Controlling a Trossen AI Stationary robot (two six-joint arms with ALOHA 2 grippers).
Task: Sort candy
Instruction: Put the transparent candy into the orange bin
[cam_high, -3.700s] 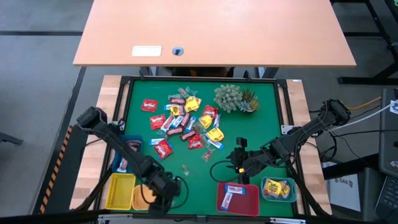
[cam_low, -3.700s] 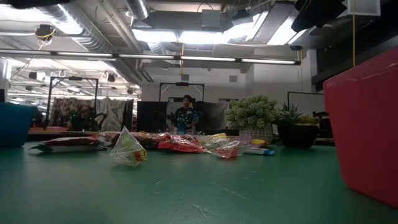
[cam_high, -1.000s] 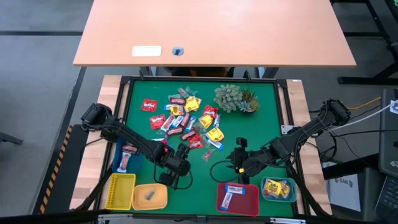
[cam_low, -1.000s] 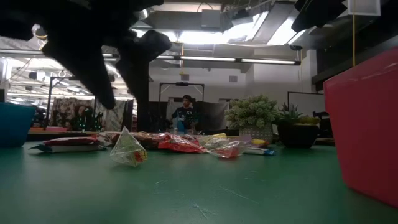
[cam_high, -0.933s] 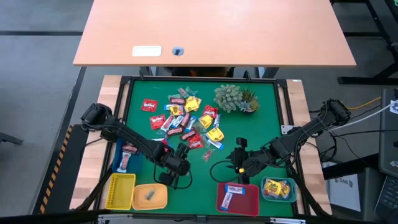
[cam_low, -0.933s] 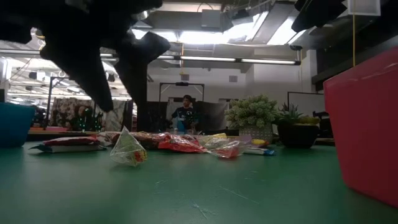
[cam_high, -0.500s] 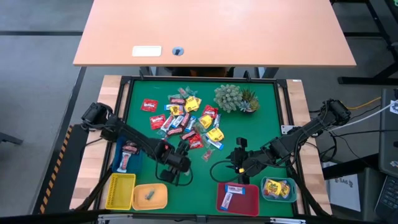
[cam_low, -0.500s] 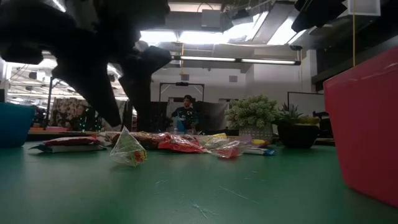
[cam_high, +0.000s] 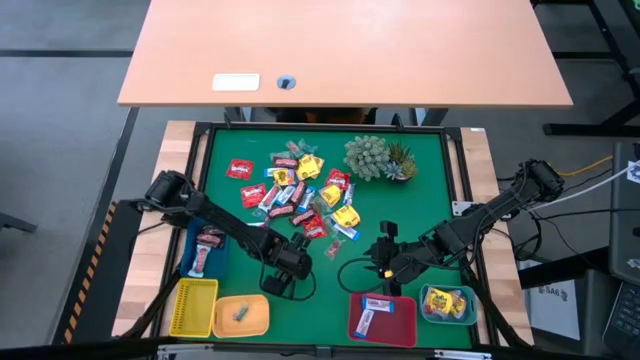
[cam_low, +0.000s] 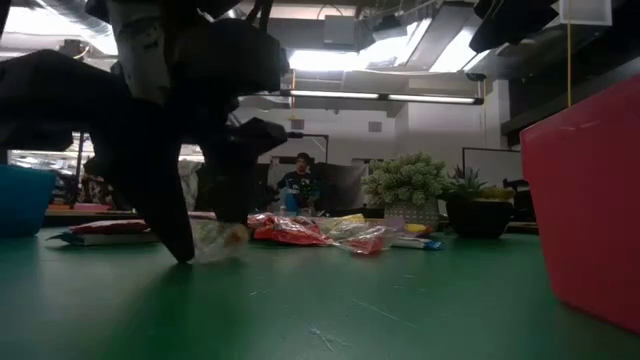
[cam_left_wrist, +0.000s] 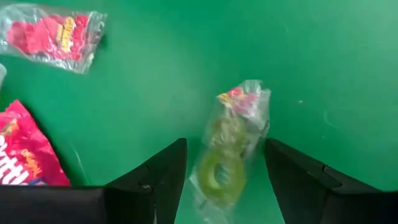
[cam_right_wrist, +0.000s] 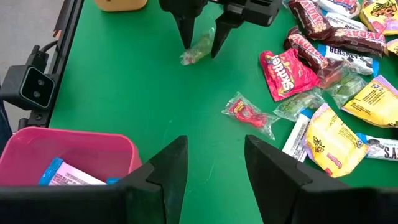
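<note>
**A:** So the left gripper (cam_high: 297, 268) has dropped since the earlier frames. It was hanging above that lone clear-wrapped candy (cam_left_wrist: 231, 149) and now its fingertips (cam_low: 180, 245) are down at the green mat (cam_high: 330, 290) with the sweet sitting right between them. The jaws stand wide, nothing pinched yet.

**B:** Yeah, the wrist view shows it well: the wrapper's tilted, one crinkly end poking forward past the fingers. What's further right?

**A:** The main candy pile (cam_high: 300, 195) is well beyond the left gripper. The right gripper (cam_high: 385, 262) just hovers off to the side, near the red tray (cam_high: 383, 322), jaws parted, nothing in them.

**B:** What could go wrong?

**A:** I'd guess the wrapper. It's slick and puffy, so if the fingers close on the loose end and not the ring-shaped sweet inside, it could squirt out or dangle and drop on the way to a tray. And with the tips this low, they might scrape the mat and shove it sideways.
</note>
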